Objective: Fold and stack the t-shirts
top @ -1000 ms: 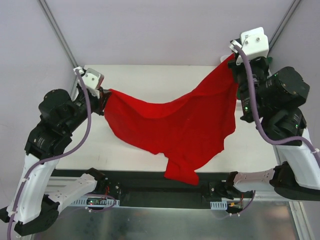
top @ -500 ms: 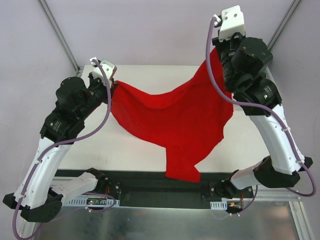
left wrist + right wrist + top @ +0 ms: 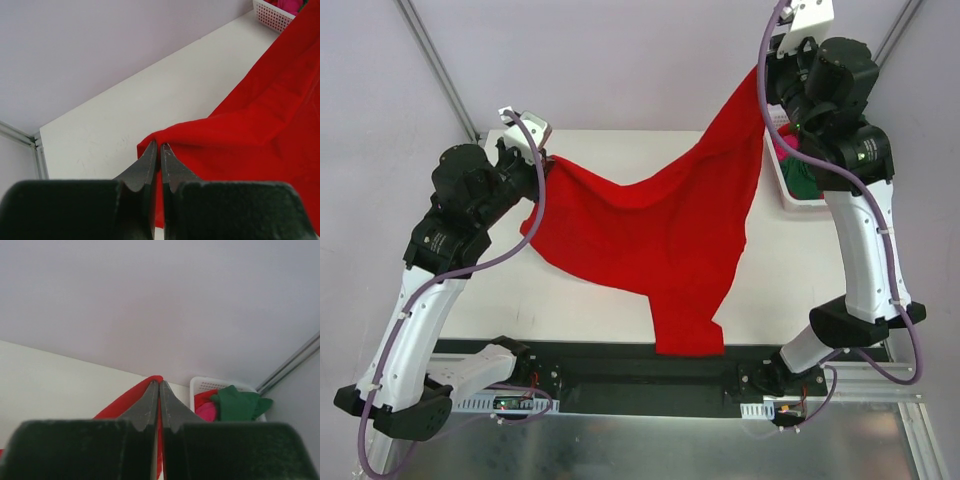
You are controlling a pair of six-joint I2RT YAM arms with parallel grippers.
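- Two grips show in the top view: the left fingers (image 3: 542, 166) and right fingers (image 3: 766, 74) each clamp a corner of the red shirt (image 3: 660, 235). The right sits far higher, probably so the cloth hangs open for spreading. It sags between them over the tabletop (image 3: 570, 310), wrinkled, its lowest fold reaching the near edge.
- Left wrist: the closed fingers pinch a bunched red edge high above the tabletop, and smooth cloth runs up to the right.
- Right wrist: the closed fingers bite red cloth, high up. The basket (image 3: 202, 386) beyond holds the green shirt (image 3: 240, 405) and pink shirt (image 3: 206, 412).
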